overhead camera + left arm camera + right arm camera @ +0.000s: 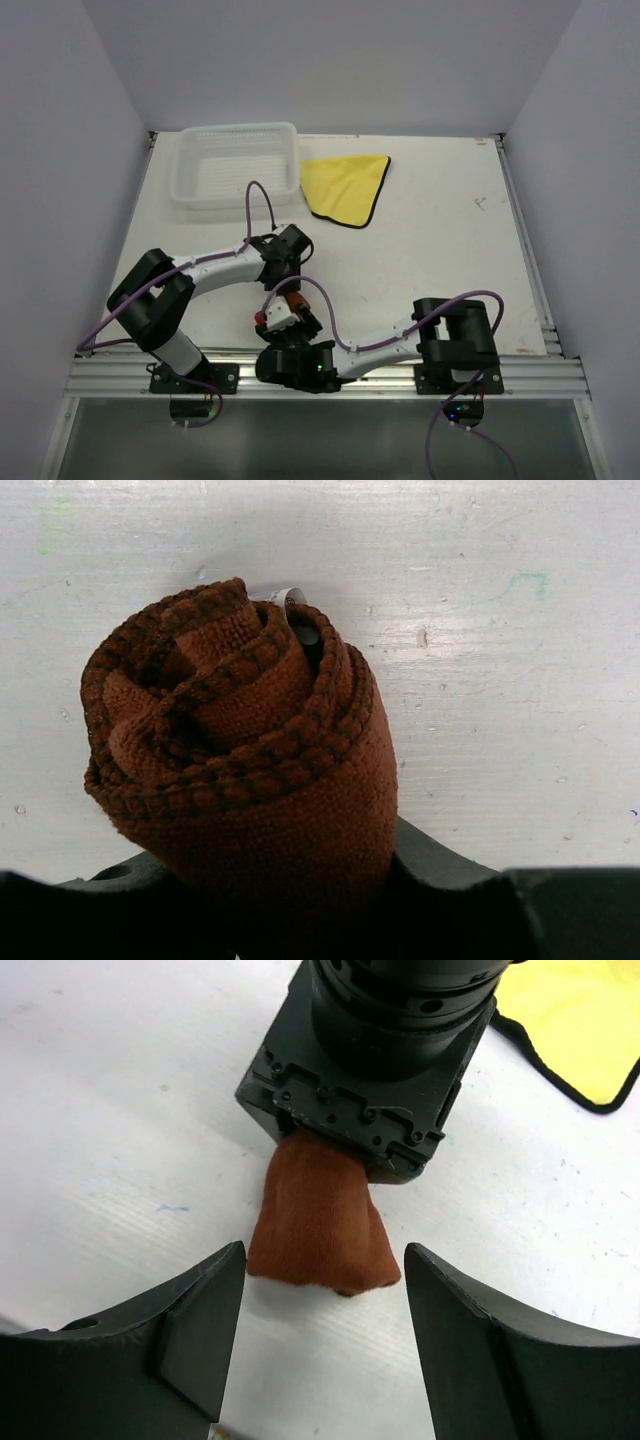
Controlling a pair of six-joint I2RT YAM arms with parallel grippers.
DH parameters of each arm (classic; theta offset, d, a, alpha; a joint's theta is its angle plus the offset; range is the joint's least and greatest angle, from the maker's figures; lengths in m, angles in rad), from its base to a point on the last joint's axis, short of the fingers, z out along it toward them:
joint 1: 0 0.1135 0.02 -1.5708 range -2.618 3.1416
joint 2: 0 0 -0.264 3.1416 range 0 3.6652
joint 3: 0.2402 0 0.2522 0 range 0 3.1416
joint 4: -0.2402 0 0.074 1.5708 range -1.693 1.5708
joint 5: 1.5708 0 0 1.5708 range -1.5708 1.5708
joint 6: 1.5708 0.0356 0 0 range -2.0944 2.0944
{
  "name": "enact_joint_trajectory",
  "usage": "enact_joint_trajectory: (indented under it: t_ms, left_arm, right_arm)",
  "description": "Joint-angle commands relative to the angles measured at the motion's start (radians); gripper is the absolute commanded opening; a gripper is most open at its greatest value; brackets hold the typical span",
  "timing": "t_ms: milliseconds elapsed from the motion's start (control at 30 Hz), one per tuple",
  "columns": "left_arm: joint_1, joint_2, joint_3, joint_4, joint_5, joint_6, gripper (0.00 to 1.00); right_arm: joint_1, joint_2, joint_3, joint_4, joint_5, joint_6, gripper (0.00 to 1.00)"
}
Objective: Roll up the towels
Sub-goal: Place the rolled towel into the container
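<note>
The rust-brown towel [240, 770] is rolled into a tight spiral and fills the left wrist view. My left gripper [288, 272] is shut on it, with the roll just above the white table; its fingers are hidden under the cloth. In the right wrist view the roll's end [320, 1220] sticks out below the left gripper's body [370, 1070]. My right gripper [322, 1265] is open and empty, its fingers on either side of that end without touching it. The yellow towel [347, 187] with a dark hem lies flat at the back; its corner shows in the right wrist view [575, 1030].
A white plastic mesh basket [240, 131] stands at the back left, touching the yellow towel's left edge. Both arms meet near the table's front middle. White walls close in the table on the left, back and right.
</note>
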Motion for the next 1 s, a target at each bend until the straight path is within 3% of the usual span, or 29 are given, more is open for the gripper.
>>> enact_joint_trajectory:
  t_ms: [0,100,233,333,500,733,967]
  left_arm:
    - [0.012,0.046,-0.01,-0.036,-0.039,0.038,0.32]
    - [0.042,0.02,0.02,-0.047,-0.044,0.073,0.32]
    - [0.088,0.001,0.115,-0.082,-0.067,0.119,0.22]
    - [0.122,0.004,0.178,-0.099,-0.072,0.156,0.16]
    - [0.195,0.023,0.305,-0.148,-0.072,0.228,0.16]
    - [0.347,0.093,0.685,-0.245,-0.047,0.325,0.17]
    - [0.518,0.312,1.097,-0.332,0.02,0.368,0.17]
  right_arm:
    - [0.046,-0.116,-0.02,-0.1,0.079,0.14,0.68]
    - [0.062,-0.209,-0.065,-0.233,0.052,0.329,0.68]
    - [0.097,-0.328,-0.137,-0.313,0.047,0.46,0.68]
    - [0.095,-0.388,-0.172,-0.375,0.035,0.52,0.68]
    - [0.098,-0.444,-0.178,-0.536,0.053,0.616,0.68]
    - [0.091,-0.5,-0.197,-0.597,0.07,0.652,0.68]
    - [0.017,-0.572,-0.227,-0.645,0.017,0.638,0.68]
